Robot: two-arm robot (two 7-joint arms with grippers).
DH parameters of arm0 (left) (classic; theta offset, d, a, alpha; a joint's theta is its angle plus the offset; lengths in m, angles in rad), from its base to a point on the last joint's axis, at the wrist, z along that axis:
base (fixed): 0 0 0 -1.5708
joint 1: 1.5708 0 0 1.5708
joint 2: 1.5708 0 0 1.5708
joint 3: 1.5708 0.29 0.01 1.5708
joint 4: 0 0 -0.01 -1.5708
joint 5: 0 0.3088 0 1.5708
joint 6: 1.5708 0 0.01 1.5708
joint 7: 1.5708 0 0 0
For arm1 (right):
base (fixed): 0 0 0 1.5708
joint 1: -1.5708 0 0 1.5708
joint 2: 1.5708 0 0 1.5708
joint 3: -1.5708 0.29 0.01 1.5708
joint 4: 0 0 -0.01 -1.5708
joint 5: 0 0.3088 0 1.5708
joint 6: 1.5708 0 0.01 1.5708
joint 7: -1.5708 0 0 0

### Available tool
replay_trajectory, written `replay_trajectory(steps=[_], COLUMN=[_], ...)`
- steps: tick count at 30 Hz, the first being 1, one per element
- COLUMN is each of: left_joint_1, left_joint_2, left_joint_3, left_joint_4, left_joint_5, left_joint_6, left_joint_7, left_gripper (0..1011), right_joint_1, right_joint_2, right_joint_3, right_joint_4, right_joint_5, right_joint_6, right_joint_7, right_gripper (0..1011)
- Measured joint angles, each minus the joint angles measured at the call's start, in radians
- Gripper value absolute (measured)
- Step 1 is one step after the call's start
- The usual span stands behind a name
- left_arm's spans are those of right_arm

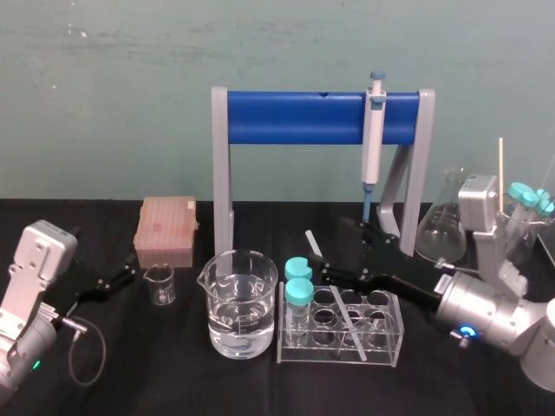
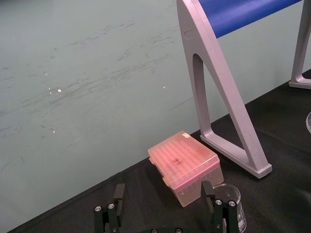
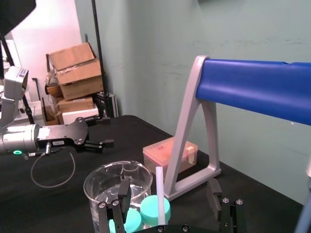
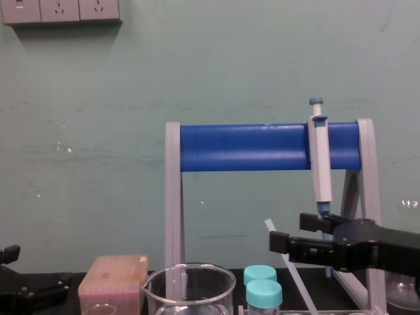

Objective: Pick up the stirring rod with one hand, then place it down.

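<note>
A scuffed pale green wall (image 4: 210,65) with sockets (image 4: 60,10) backs the black table (image 1: 104,381); cardboard boxes (image 3: 75,73) are stacked alongside.

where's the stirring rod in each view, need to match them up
head view: stirring rod leans in the test tube rack, right of centre.
chest view: rod slants up from the lower edge, right of centre.
right wrist view: rod upright between the open fingers of the right gripper.
left wrist view: faces the pink tip box instead.
shared landmark: the blue-barred stand.
</note>
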Motion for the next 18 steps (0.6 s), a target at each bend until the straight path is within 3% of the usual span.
replay_trajectory(steps=[8,12,13,18], left_joint_1=[0.0,0.0,0.0,0.0], left_joint_2=[0.0,0.0,0.0,0.0], left_joint_3=[0.0,0.0,0.0,0.0], left_joint_4=[0.0,0.0,0.0,0.0], left_joint_5=[0.0,0.0,0.0,0.0], left_joint_6=[0.0,0.0,0.0,0.0], left_joint_7=[0.0,0.0,0.0,0.0], left_gripper=[1000,1000,1000,1000], right_joint_1=[-0.058,-0.097,-0.112,-0.139], right_joint_2=[0.076,0.102,0.106,0.097], right_joint_3=[0.048,0.089,0.108,0.153], right_joint_4=[-0.102,-0.135,-0.143,-0.149], right_joint_5=[0.016,-0.007,-0.026,-0.083], right_joint_6=[0.056,0.07,0.077,0.103], right_joint_7=[-0.065,-0.155,-0.213,-0.358], right_gripper=[1003,1003,1003,1003])
